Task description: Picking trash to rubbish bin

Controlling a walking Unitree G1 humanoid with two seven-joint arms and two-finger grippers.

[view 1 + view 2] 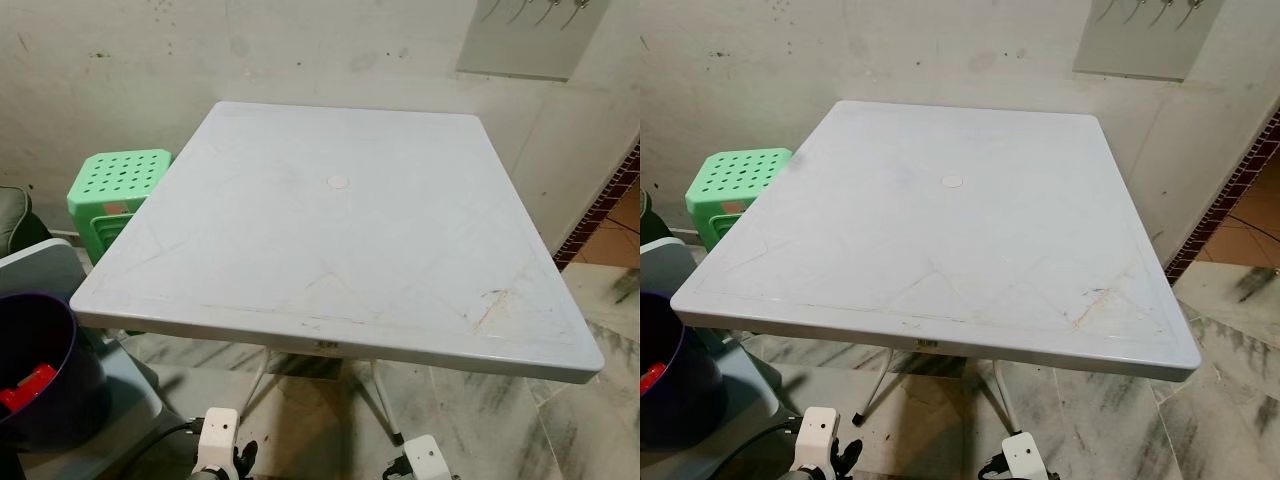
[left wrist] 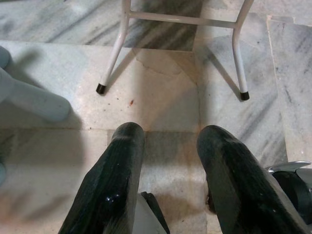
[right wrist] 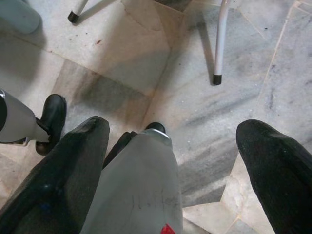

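A dark purple rubbish bin (image 1: 78, 385) stands at my lower left, with a red piece of trash (image 1: 28, 385) lying inside it. The grey plastic table (image 1: 340, 230) in front of me has a bare top with only a small white centre cap (image 1: 338, 182). Both arms hang low in front of the table, their white wrists (image 1: 218, 440) (image 1: 425, 460) at the bottom edge of the picture. My left gripper (image 2: 170, 131) is open over marble floor, holding nothing. My right gripper (image 3: 175, 124) is open wide; past it shows a silver part of my own leg (image 3: 141, 185).
A green perforated stool (image 1: 115, 190) stands at the table's far left corner. A pale grey plastic seat (image 1: 40, 265) is under the bin. The table's white legs (image 2: 114, 53) stand on marble floor. A wall closes off the back; brown tiles (image 1: 610, 240) lie at far right.
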